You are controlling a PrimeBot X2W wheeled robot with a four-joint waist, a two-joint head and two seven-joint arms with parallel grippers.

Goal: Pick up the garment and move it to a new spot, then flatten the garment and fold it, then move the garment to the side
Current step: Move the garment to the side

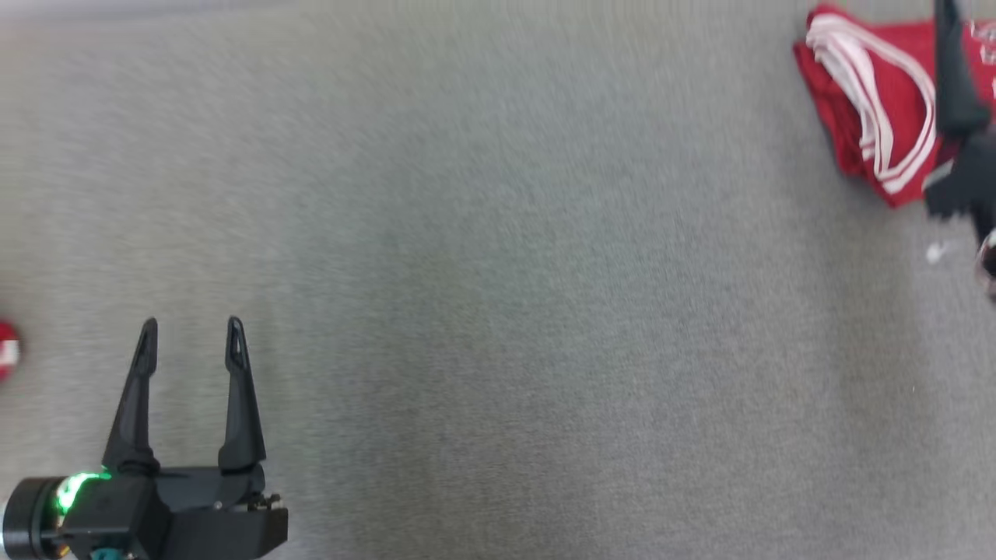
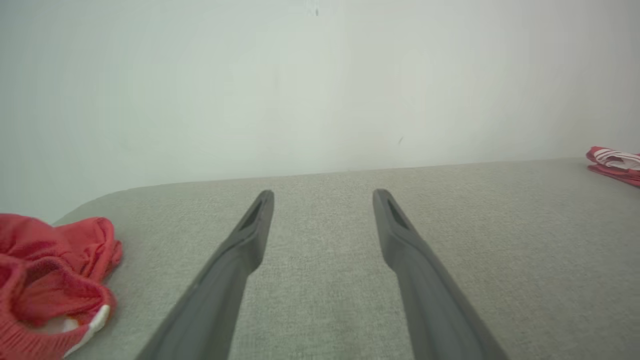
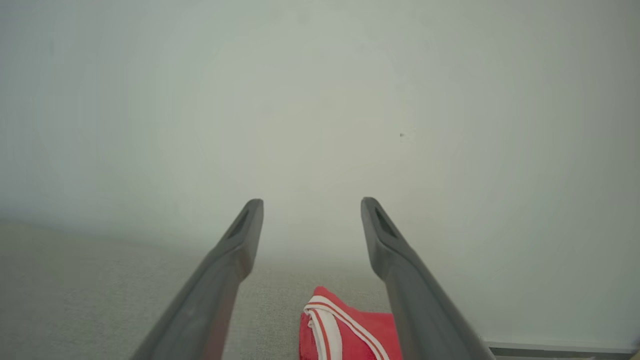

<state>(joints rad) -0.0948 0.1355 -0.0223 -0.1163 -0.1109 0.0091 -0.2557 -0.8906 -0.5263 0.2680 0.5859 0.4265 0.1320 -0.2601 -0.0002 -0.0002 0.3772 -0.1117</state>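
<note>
Looking down from the head, we find the folded garment (image 1: 864, 101) at the far right of the grey padded surface (image 1: 498, 311), red with white stripes along its folded edge. Its long axis runs roughly across the head view, out past the right edge.

The right gripper (image 3: 310, 210) is the nearer one by far. In its own wrist view the fingers are spread wide with nothing between them, and the garment lies low between them, close to their roots, partly hidden behind one finger. From the head view one dark finger crosses the garment's right part (we cannot tell whether it touches the cloth or hangs just above it).

The left gripper (image 1: 192, 327) sits well apart at the lower left, fingers likewise spread and empty, pointing across bare surface toward the pale wall (image 2: 320, 75). Beside it, at the left edge, lies a crumpled red cloth (image 2: 50, 280), which we judge to be a separate piece.

We judge the folding done and the garment set at the side. What the coming move turns on is that the cloth sits under and between the right fingers, so a retreat would need to lift clear rather than drag across the stripes and spoil the fold.
</note>
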